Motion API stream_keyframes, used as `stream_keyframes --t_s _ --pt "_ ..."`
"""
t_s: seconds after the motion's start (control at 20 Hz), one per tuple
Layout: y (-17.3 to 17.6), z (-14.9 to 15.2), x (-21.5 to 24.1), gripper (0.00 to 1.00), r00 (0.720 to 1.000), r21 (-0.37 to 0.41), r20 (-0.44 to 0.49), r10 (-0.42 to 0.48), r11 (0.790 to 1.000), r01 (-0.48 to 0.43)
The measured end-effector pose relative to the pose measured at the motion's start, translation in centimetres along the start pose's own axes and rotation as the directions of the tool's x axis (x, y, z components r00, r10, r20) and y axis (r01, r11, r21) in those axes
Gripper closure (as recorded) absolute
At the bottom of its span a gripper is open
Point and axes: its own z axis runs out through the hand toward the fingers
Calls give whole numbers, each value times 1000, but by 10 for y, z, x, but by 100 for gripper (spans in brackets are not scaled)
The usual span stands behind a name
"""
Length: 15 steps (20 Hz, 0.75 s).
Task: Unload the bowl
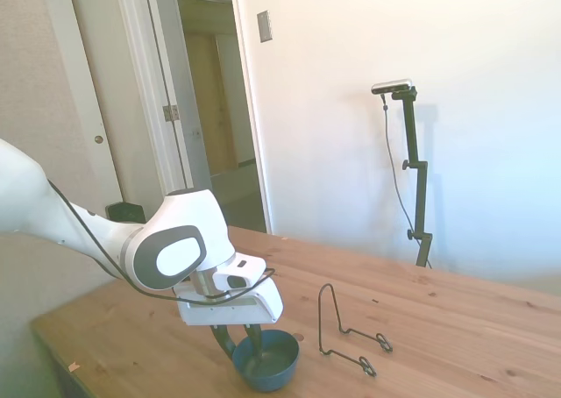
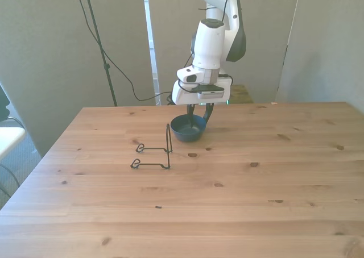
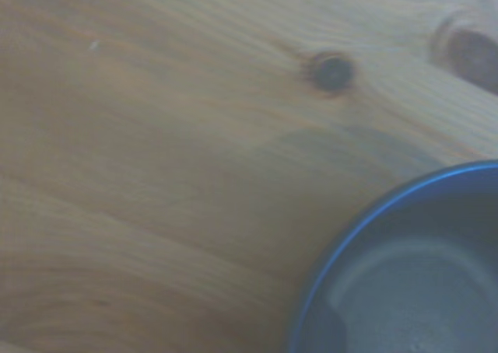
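The gripper (image 1: 240, 335) hung low over the table (image 2: 239, 178), its fingers reaching down at the bowl's (image 1: 266, 359) near rim; they stood apart, not yet pinching it. The bowl sat upright on the wood just beside the wire rack (image 2: 154, 153), clear of it. It looked light, rigid and smooth, probably slippery, so the rim seemed the best hold.

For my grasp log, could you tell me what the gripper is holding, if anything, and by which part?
The gripper holds nothing yet; it is open around the bowl's rim, on the side nearest the arm, one finger inside and one outside.
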Motion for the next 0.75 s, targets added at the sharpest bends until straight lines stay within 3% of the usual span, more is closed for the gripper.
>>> stream_keyframes --t_s 0.15,0.35,0.55,0.75 --pt "21 -19 5 0 997 4 -23 68 998 -68" --pt "41 -54 -2 0 988 0 19 150 989 -150" --pt "78 -101 -2 0 951 -11 23 308 951 -308" --pt "115 -126 13 0 908 -17 23 418 908 -418"
